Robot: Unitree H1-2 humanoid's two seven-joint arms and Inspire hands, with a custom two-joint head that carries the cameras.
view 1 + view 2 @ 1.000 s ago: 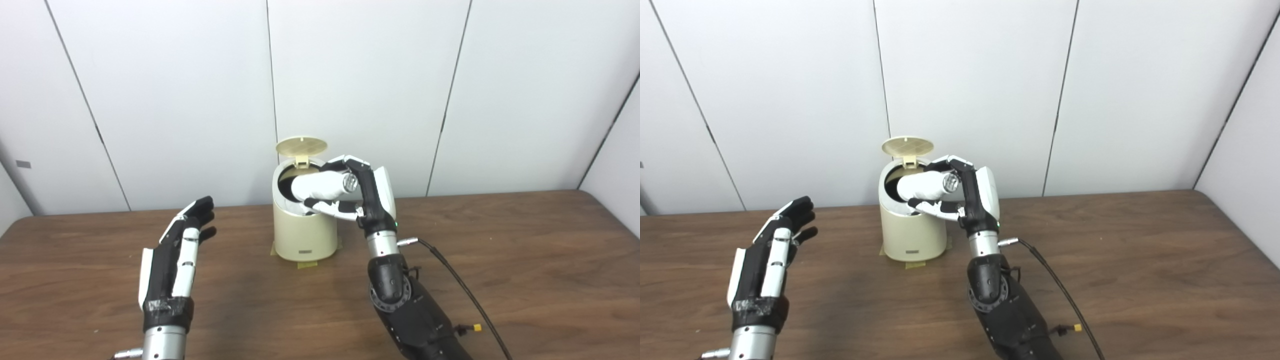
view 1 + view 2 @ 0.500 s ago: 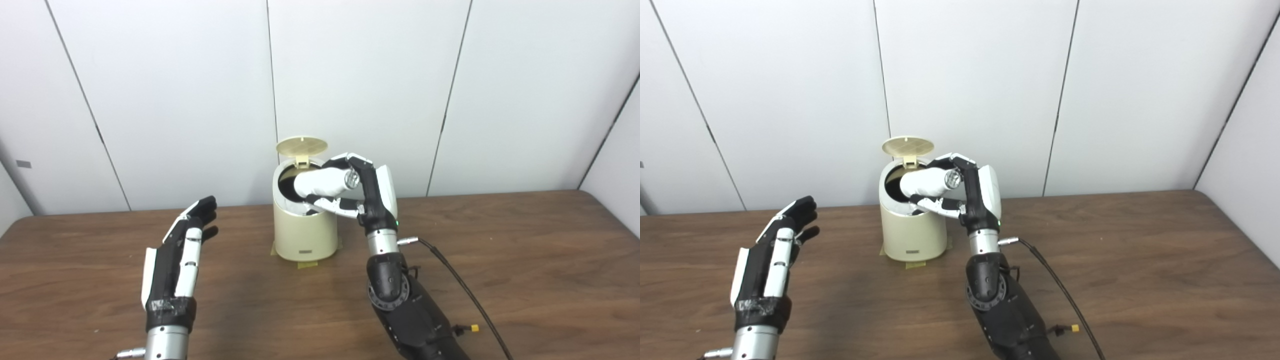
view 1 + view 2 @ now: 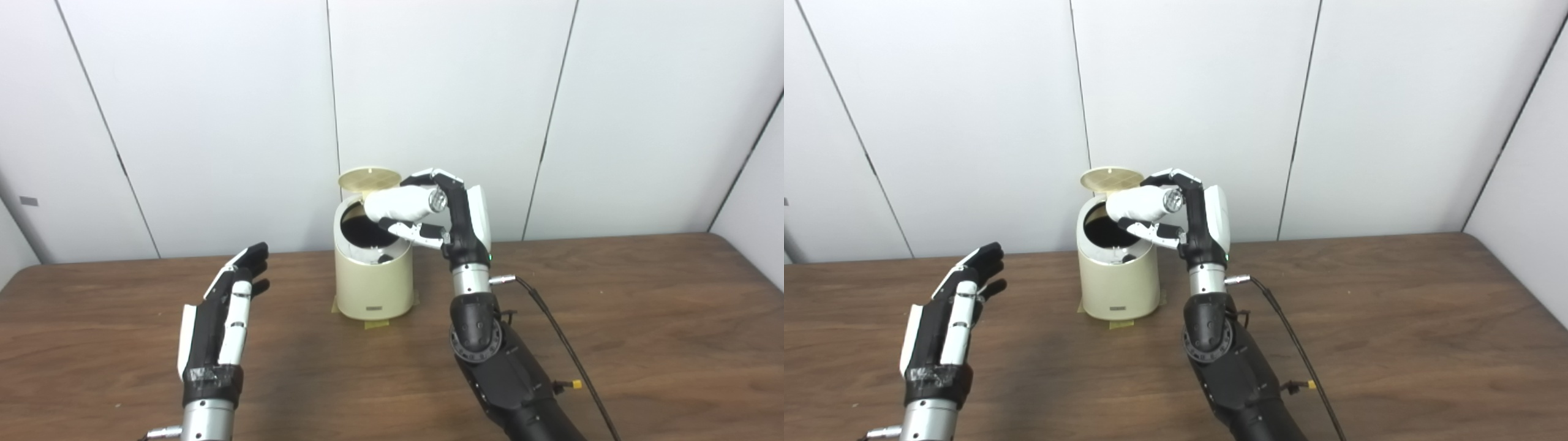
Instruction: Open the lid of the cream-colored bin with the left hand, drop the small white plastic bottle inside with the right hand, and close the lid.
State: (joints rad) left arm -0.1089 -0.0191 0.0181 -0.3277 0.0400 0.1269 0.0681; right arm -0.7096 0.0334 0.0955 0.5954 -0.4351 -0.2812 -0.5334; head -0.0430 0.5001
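Nearest the camera, the left hand (image 3: 223,315) rises over the wood-grain table (image 3: 643,318), its black-and-white fingers slightly bent and close together, holding nothing; dark tape wraps its wrist above a metal cuff. To the right, the black, rounded right forearm comes up from the bottom edge, with a thin black cable (image 3: 569,355) trailing off it over the tabletop. Further back, the right hand (image 3: 453,214) is closed around the small white plastic bottle (image 3: 398,203), a smooth cylinder lying almost level with its ribbed silvery cap pointing toward the palm. The bottle sits above the right rim of the cream-colored bin (image 3: 372,285), its free end over the dark round opening. The bin is a glossy upright cylinder, taped to the table at its base. Its round lid (image 3: 369,178) stands hinged up at the back, against the plain white panelled wall (image 3: 214,110).
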